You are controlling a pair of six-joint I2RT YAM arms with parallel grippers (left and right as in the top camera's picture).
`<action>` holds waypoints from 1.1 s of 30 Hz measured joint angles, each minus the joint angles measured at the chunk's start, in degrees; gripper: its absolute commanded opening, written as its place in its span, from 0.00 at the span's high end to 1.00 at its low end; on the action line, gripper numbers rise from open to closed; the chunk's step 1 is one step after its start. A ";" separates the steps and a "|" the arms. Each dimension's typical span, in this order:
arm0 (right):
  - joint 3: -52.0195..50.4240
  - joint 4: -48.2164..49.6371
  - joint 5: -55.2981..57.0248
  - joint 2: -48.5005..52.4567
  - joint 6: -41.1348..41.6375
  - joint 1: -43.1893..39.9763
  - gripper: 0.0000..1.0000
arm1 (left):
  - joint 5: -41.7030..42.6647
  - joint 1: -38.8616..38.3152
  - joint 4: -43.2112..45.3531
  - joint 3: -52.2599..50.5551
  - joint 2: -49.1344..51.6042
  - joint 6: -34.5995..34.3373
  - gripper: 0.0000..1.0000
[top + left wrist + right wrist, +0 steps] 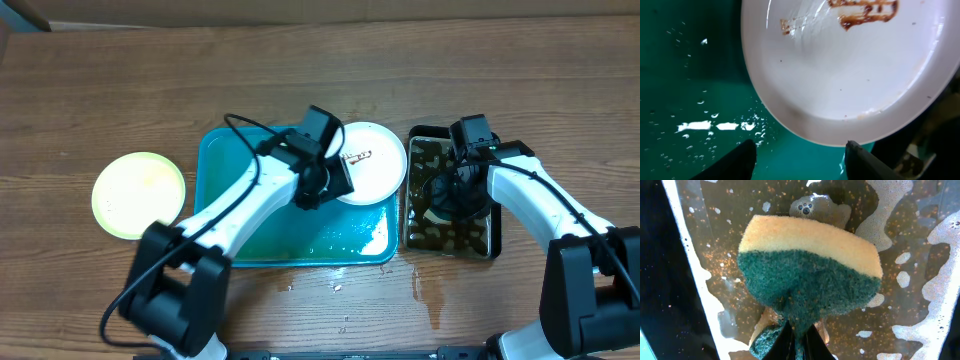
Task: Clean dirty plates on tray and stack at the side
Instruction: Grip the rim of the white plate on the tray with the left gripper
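A white plate (372,165) with a brown sauce squiggle lies on the right end of the teal tray (250,230). It also shows in the left wrist view (850,70). My left gripper (335,185) is open and empty, its fingers (800,160) just above the wet tray (685,75) at the plate's near rim, apart from it. A pale yellow-green plate (139,194) lies on the table left of the tray. The second white plate is out of view. My right gripper (452,192) is shut (797,342) on a green and yellow sponge (810,270).
A black pan (496,235) of murky, foamy water (920,255) stands right of the tray, under the sponge. Water drops (430,290) lie on the wooden table in front of the pan and tray.
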 measured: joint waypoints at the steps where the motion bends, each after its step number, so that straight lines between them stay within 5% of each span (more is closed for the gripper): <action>1: 0.00 -0.04 0.00 0.00 -0.02 0.00 0.96 | -0.04 -0.37 0.20 0.00 1.09 -0.79 0.42; 4: 0.00 -0.02 0.00 0.00 0.00 0.00 0.96 | -0.20 -0.94 0.57 0.00 4.00 -2.29 0.46; 11: 0.00 -0.07 0.00 0.00 0.00 0.00 0.96 | -0.61 -0.85 0.48 0.04 7.52 -3.96 0.80; 17: 0.00 -0.04 0.00 0.00 -0.02 0.00 0.96 | -1.09 0.59 -3.04 0.09 7.56 -3.69 0.93; 33: 0.00 -0.46 -6.32 0.00 -2.45 0.02 0.96 | -7.34 9.09 -15.78 1.20 6.60 4.83 0.96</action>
